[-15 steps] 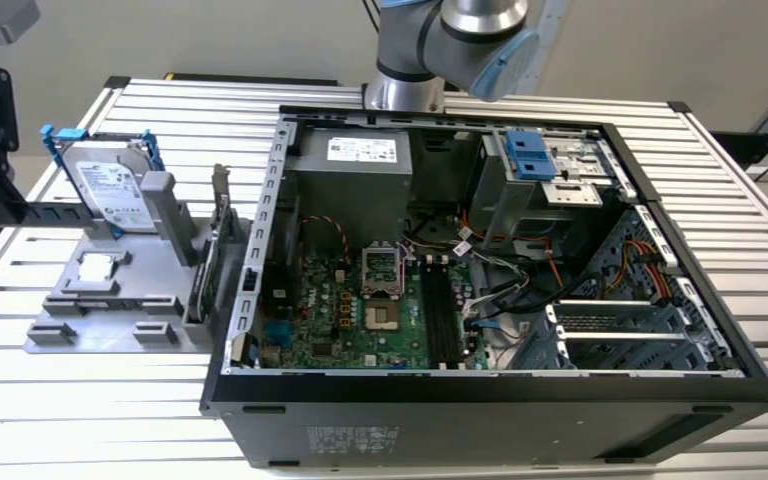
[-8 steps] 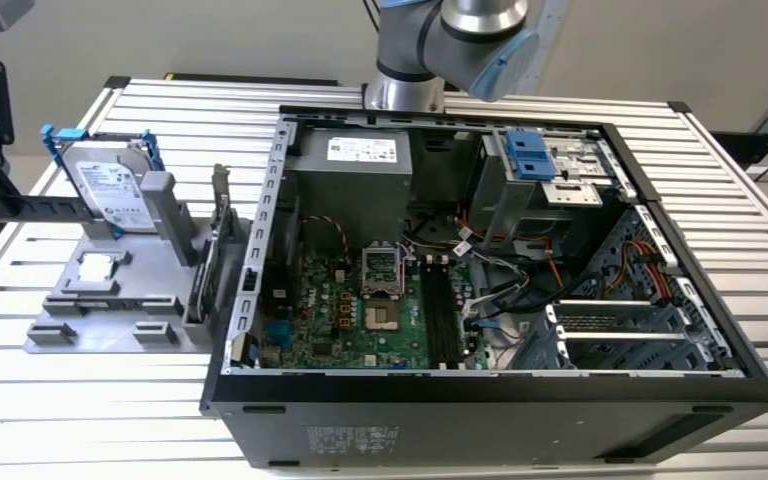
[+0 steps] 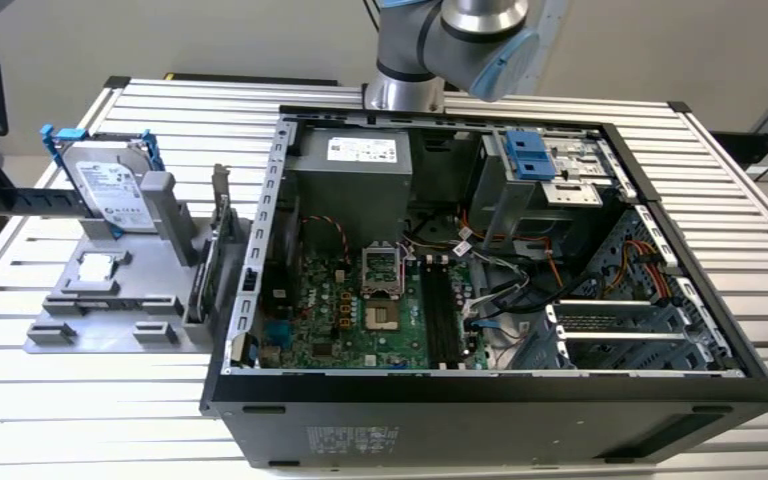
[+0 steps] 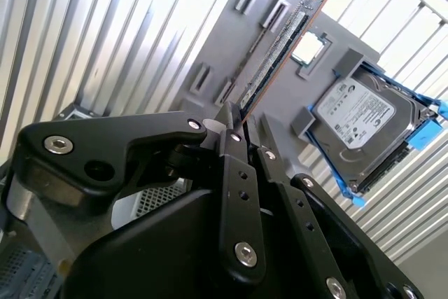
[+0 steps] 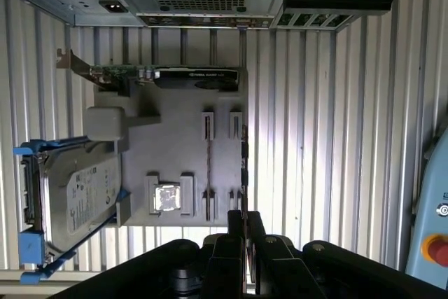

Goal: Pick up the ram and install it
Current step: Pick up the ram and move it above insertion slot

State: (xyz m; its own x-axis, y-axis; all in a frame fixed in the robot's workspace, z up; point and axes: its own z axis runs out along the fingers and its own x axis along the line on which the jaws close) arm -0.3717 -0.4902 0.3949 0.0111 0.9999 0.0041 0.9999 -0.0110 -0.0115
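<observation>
In the first wrist view the fingers (image 5: 236,232) of the gripper (image 5: 245,216) are seen drawn narrow, with the ram held between them. Past their tips the ram (image 5: 243,166) juts out in the air, seen against the grey fixture (image 5: 168,152). Farther off, a hard drive (image 5: 77,194) in a blue frame and a bracketed card (image 5: 189,77) are carried by the same fixture, which is set on the slatted table (image 3: 91,400) at the exterior view's left, beside the open computer case (image 3: 491,400).

Hard glare whitens the ribbed surface (image 4: 105,26) in both wrist views, the gripper (image 4: 236,127) dark against it; the computer case (image 3: 491,420) interior lies shadowed.
</observation>
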